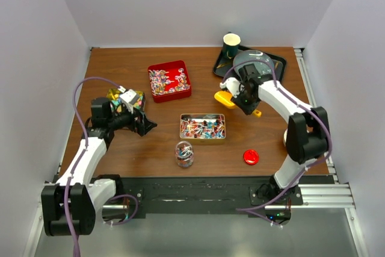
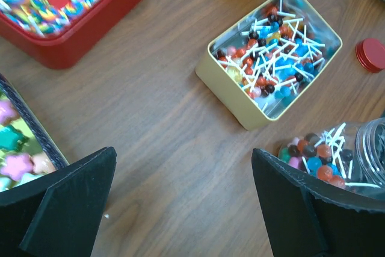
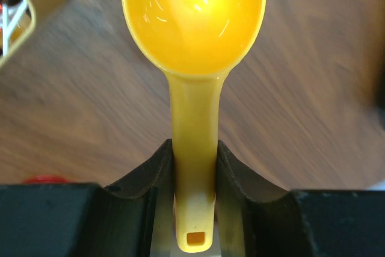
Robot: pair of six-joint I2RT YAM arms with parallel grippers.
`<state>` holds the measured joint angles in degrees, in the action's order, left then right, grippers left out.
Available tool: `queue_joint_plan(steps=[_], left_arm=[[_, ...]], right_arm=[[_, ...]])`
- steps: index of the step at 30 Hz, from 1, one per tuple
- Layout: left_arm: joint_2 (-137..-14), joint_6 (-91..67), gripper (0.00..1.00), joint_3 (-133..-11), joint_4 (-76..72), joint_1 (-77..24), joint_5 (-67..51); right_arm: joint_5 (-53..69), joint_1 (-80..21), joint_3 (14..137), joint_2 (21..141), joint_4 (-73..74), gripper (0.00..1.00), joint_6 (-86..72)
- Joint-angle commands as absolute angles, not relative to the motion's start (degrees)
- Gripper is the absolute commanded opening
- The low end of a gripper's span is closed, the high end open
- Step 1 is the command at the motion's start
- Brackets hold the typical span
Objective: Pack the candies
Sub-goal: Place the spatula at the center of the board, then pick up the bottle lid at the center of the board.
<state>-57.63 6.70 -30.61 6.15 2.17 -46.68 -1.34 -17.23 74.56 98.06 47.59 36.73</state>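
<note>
Well, the left pincer [image 2: 183,209] hangs released, its black fingers [image 2: 66,209] spread wide above bare wood of the bench [image 2: 156,124]. The right pincer [image 3: 194,173] is clenched on the handle of a yellow scoop [image 3: 192,28], whose bowl hovers over the bench just beyond the far right corner of the gold tin [image 2: 231,97].

The candies [image 2: 267,52] sit in several holders. Ones on white sticks fill the gold tin at mid-bench, and more of that kind are in a clear jar [image 1: 184,153] just in front of it. Striped ones lie in a red tin [image 1: 179,77] farther back, and star-shaped ones fill an open pack [image 2: 33,121] beside the left arm.

A red lid [image 1: 251,157] lies apart, to the right of the jar. A black tray [image 1: 277,64] with a green cup [image 1: 231,43] stands at the far right.
</note>
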Motion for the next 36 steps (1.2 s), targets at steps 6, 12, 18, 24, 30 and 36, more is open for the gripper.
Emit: queue_joint_plan(steps=[6, 12, 18, 24, 30, 36], left_arm=[[-60.4, 14.9, 1.00, -33.4, 5.3, 0.7, -50.5], [-65.5, 13.7, 1.00, -35.5, 3.6, -1.7, -50.5], [-68.6, 15.4, 1.00, -37.2, 4.4, -1.8, -50.6], [-71.4, 12.8, 1.00, -39.6, 4.0, -1.8, -48.5], [-74.6, 14.3, 1.00, -43.2, 5.6, -1.7, -47.5], [-77.3, 13.4, 1.00, -43.4, 2.8, -1.7, -46.9]], right_arm=[[2.8, -13.9, 70.6, 102.5, 35.5, 0.06, 34.6], [4.7, -12.8, 71.1, 104.7, 34.7, 0.20, 34.6], [6.5, -12.4, 71.1, 103.7, 35.9, 0.53, 35.9], [16.0, -8.5, 75.8, 98.5, 40.2, 0.83, 37.8], [29.2, -7.4, 65.1, 84.8, 49.7, 0.96, 63.1], [28.0, -8.5, 54.7, 79.5, 58.2, 0.99, 86.6]])
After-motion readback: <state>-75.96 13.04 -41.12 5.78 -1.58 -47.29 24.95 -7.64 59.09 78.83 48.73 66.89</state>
